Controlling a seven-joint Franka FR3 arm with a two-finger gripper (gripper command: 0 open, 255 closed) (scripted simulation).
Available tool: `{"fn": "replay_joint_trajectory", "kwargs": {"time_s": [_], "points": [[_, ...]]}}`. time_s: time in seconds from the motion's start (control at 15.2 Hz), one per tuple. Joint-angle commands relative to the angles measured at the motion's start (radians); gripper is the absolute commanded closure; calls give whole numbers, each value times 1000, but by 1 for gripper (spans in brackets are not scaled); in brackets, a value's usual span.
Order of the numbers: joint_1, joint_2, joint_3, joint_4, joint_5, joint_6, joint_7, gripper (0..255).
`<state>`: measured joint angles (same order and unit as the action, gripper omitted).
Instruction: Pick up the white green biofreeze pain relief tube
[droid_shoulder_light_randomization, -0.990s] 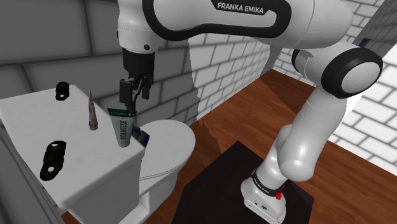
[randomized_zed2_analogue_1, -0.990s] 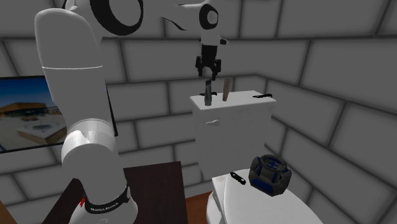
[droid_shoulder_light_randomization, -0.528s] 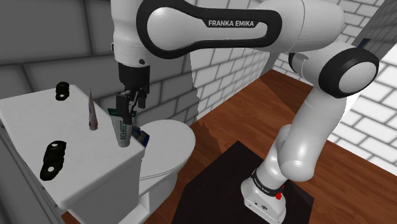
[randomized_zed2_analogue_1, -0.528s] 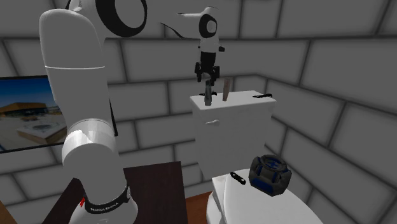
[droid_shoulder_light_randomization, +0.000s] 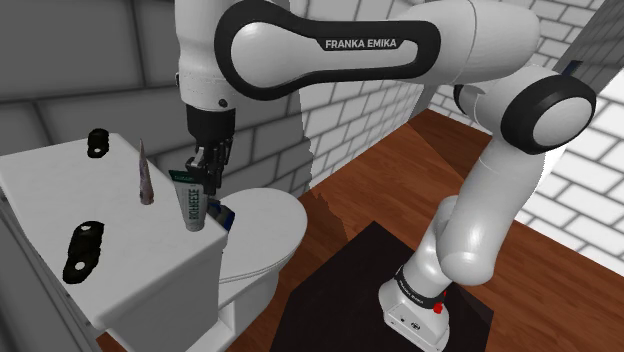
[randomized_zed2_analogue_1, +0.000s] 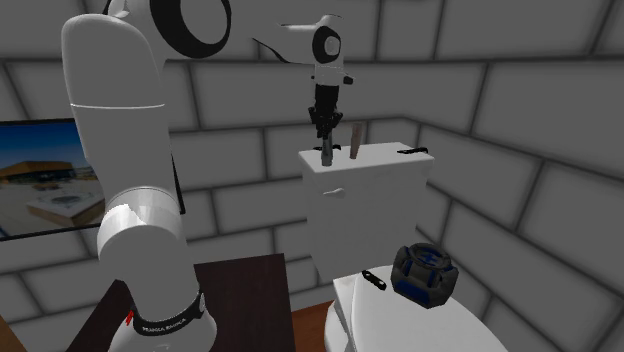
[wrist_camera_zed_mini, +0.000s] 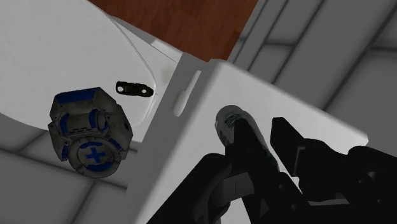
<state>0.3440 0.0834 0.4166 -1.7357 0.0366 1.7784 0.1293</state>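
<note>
The white arm (droid_shoulder_light_randomization: 470, 230) has dark joints, white FRANKA EMIKA lettering and an all-black end effector (droid_shoulder_light_randomization: 206, 172).

Walls (droid_shoulder_light_randomization: 350, 125) of pale brick all round, grey and shaded in the second exterior view, brighter at the shoulder view's right. Floor (droid_shoulder_light_randomization: 370, 190) of reddish-brown wooden boards. 1 white toilet against the wall: boxy tank (droid_shoulder_light_randomization: 50, 190) with a flat top, flush lever (wrist_camera_zed_mini: 184, 95) on its face, closed rounded lid (droid_shoulder_light_randomization: 270, 225) in front. 1 dark-framed picture (randomized_zed2_analogue_1: 40, 180) of a sunlit outdoor scene at the second exterior view's left. Hard, uneven light, sharp-edged shadows.
</note>
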Motion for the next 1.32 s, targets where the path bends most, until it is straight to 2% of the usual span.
{"fn": "replay_joint_trajectory", "kwargs": {"time_s": [0.0, 0.2, 1.25], "points": [[0, 1, 0, -1, 0, 0, 0, 255], [0, 3, 0, 3, -1, -2, 1, 255], [7, 25, 4, 234, -11, -211, 18, 255]]}}
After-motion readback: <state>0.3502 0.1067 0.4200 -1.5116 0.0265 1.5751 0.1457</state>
